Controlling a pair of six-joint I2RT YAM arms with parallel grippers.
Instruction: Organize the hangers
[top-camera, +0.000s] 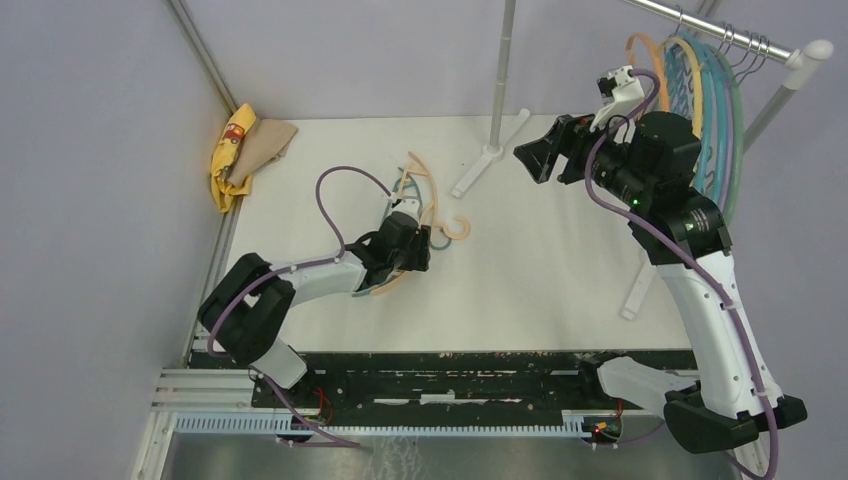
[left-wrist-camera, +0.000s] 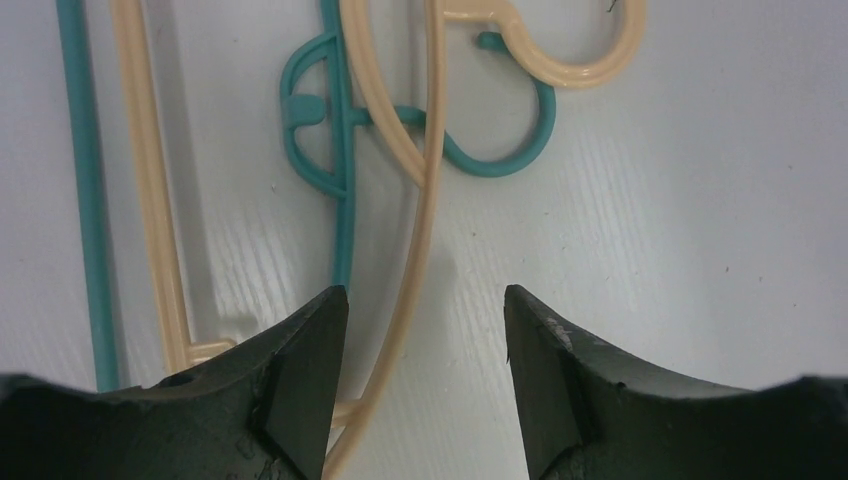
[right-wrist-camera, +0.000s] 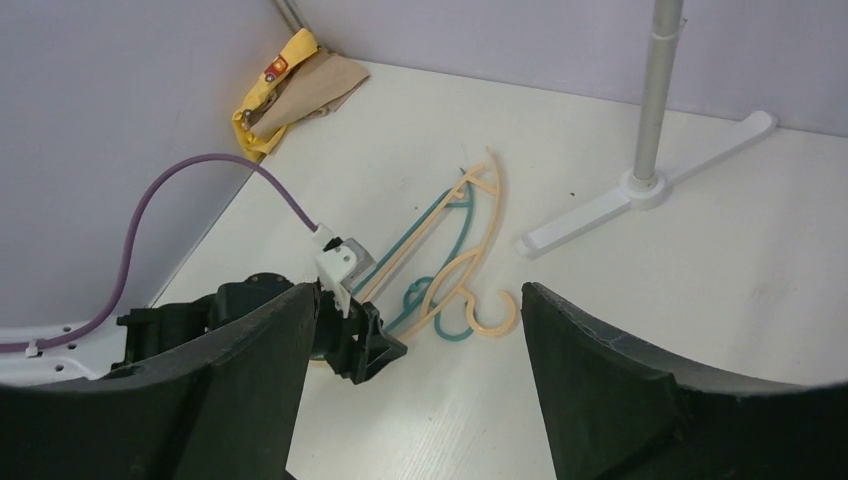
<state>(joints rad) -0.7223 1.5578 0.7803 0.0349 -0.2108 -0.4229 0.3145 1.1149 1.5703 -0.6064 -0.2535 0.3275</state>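
Two hangers lie crossed on the white table: a tan hanger (top-camera: 436, 205) (left-wrist-camera: 424, 210) (right-wrist-camera: 478, 236) on top of a teal hanger (left-wrist-camera: 342, 170) (right-wrist-camera: 425, 218). My left gripper (top-camera: 415, 255) (left-wrist-camera: 425, 300) is low over them, open. The tan hanger's thin arm runs between its fingers, close to the left finger, with a clear gap to the right one. Both hooks lie just beyond the fingertips. My right gripper (top-camera: 535, 155) (right-wrist-camera: 420, 300) hangs open and empty high above the table, looking down at the left gripper. Several more hangers (top-camera: 705, 90) hang on the rail at the back right.
The metal rail (top-camera: 720, 25) stands on a white-footed stand (top-camera: 490, 155) (right-wrist-camera: 640, 188) with a grey upright pole. A yellow-and-tan cloth (top-camera: 245, 150) (right-wrist-camera: 290, 90) lies in the far left corner by the wall. A purple cable (top-camera: 340, 185) arches over the left arm.
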